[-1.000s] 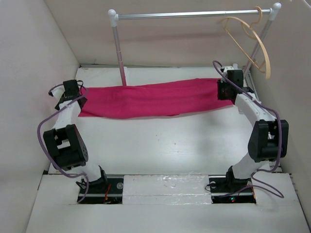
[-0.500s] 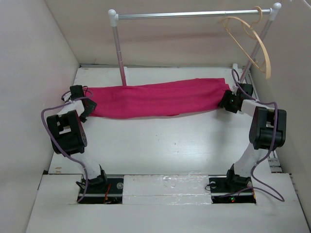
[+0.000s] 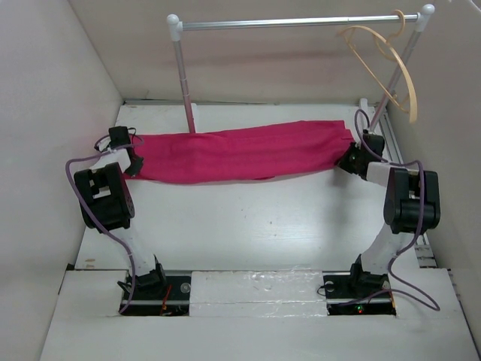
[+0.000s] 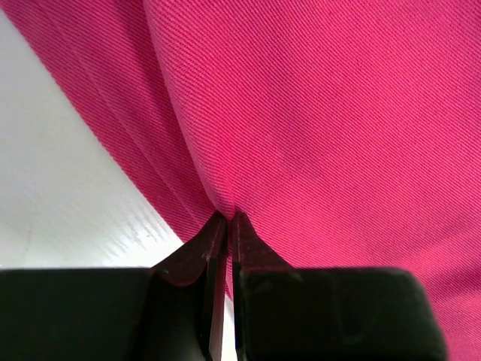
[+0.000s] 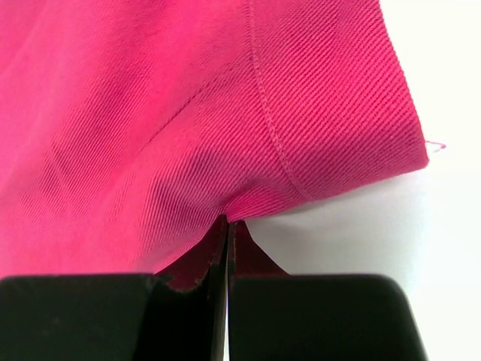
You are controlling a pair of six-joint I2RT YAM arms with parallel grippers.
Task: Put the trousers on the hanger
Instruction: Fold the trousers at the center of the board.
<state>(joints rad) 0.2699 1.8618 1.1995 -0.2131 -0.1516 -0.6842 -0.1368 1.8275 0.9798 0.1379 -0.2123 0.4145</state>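
Observation:
The magenta trousers (image 3: 240,154) lie flat across the white table, stretched from left to right. My left gripper (image 3: 137,164) sits low at their left end. In the left wrist view its jaws (image 4: 228,216) are shut, with a pucker of the cloth (image 4: 338,113) pinched at the tips. My right gripper (image 3: 348,160) is at the right end. Its jaws (image 5: 226,220) are shut on the hemmed edge of the fabric (image 5: 150,113). The tan wooden hanger (image 3: 392,64) hangs by its hook from the right end of the rail, above and behind the right gripper.
A white-and-silver rail frame (image 3: 301,22) spans the back, its left post (image 3: 185,83) standing just behind the trousers. Pale walls close in on the left and right sides. Bare table (image 3: 248,218) lies between the trousers and the arm bases.
Both arms folded lower and brought their grippers down onto the trousers' ends. Both sets of jaws went from open to shut on the cloth. The right end bunched slightly.

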